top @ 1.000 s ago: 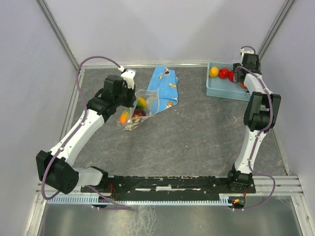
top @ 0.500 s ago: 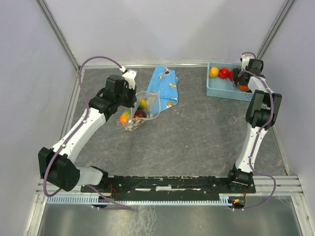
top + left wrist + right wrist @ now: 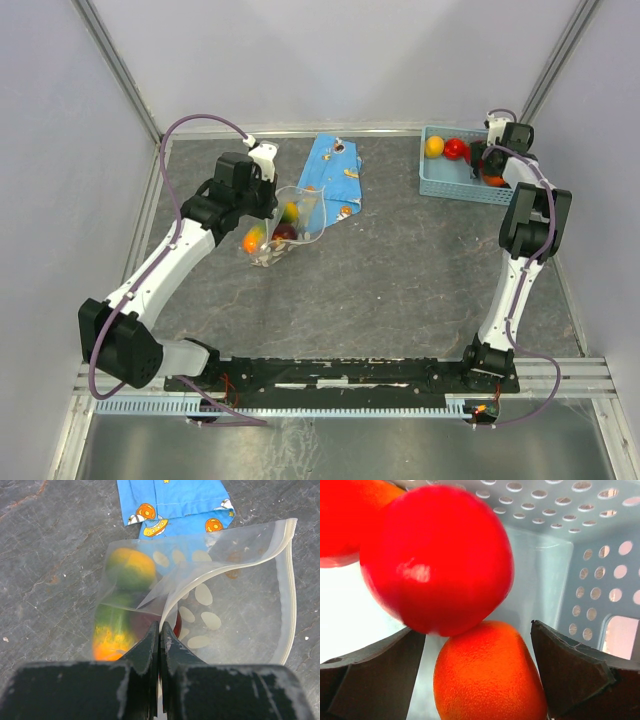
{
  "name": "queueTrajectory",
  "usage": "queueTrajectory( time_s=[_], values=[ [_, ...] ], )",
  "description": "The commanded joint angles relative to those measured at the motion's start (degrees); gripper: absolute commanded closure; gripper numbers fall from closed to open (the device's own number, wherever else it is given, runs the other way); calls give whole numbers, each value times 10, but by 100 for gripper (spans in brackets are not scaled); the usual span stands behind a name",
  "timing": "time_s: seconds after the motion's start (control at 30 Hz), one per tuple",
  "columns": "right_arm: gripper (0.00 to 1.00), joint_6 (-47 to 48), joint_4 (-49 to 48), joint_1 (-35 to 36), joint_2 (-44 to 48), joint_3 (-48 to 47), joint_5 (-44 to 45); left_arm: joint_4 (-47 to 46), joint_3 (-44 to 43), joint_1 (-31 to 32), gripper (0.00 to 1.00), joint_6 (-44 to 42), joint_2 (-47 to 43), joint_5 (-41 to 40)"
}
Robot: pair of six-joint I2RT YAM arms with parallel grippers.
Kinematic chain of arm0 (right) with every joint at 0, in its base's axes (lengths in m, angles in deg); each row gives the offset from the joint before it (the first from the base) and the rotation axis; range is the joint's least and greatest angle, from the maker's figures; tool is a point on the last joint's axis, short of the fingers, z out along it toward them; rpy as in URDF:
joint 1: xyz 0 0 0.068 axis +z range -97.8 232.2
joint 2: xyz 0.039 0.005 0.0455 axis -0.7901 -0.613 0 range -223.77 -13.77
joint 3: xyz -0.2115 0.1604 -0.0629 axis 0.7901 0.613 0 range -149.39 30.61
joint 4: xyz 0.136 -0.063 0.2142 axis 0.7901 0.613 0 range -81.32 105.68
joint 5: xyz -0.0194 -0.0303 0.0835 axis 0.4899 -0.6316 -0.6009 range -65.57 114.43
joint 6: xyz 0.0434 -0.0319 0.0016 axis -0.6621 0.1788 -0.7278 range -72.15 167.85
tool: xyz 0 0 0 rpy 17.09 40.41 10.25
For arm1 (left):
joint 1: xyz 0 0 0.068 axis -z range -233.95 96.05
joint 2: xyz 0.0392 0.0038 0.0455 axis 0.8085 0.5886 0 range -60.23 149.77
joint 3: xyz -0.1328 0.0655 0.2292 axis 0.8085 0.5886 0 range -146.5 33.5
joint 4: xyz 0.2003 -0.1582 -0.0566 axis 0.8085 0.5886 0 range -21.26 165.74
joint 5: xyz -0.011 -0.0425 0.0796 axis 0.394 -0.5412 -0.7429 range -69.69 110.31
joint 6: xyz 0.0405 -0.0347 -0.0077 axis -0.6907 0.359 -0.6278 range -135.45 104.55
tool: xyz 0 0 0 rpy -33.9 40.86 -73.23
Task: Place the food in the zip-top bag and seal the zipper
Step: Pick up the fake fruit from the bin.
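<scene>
The clear zip-top bag (image 3: 288, 222) with white dots lies left of centre, mouth held open. It shows close in the left wrist view (image 3: 235, 610) with its whitish zipper (image 3: 291, 585) along the right edge. Inside are several fruits, one yellow-green (image 3: 131, 569) and one orange-green (image 3: 112, 637). My left gripper (image 3: 160, 632) is shut on the bag's near mouth edge. My right gripper (image 3: 480, 665) is open inside the blue basket (image 3: 440, 182), its jaws either side of an orange fruit (image 3: 487, 675), with a red fruit (image 3: 437, 555) just beyond.
A flat blue wrapper (image 3: 332, 176) with orange prints lies behind the bag. The basket at the back right also holds a yellow fruit (image 3: 434, 146) and a red one (image 3: 456, 149). Grey walls close in on three sides.
My right gripper has dropped from above the basket's rim down into the basket, around the orange fruit. The left gripper and the bag have barely moved.
</scene>
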Motion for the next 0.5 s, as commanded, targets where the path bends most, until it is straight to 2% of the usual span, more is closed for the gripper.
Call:
queueTrajectory(
  time_s=[0.0,0.3,0.47],
  values=[
    [7,-17,-17,0,47,25,-13,-10,-22,-2,97,26,-3,9],
    [7,-18,-8,1,80,54,16,-11,-22,-2,97,29,-11,12],
    [13,-19,-9,1,84,55,21,-11,-22,-2,97,30,-12,15]
  ],
)
